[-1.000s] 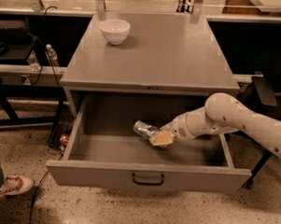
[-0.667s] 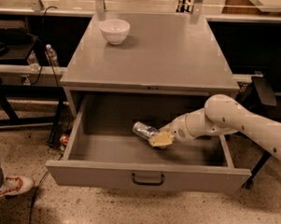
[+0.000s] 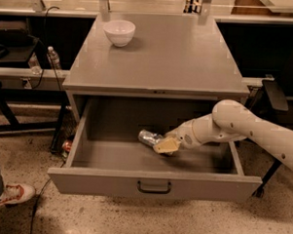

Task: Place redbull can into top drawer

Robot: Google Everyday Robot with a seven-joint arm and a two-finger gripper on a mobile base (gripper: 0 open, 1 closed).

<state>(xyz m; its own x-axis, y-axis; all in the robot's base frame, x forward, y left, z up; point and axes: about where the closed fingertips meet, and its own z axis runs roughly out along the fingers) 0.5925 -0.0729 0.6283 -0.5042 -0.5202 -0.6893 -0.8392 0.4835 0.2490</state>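
**Can released inside open drawer**

The drawer (image 3: 100,181) stands pulled out. The arm reaches in from the right, and the gripper (image 3: 165,145) sits low at mid-drawer, its jaws open at the right end of the can (image 3: 148,137), which lies tilted on the drawer floor. A bowl (image 3: 119,32) sits far left on the cabinet top (image 3: 163,56).

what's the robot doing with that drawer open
The robot's single arm reaches from the right into the pulled-out top drawer of the grey cabinet. Its gripper is low inside the drawer, right at one end of the redbull can, which lies on its side on the drawer floor near the middle. The gripper is opening to let go of the can. A white bowl sits on the cabinet top, untouched.
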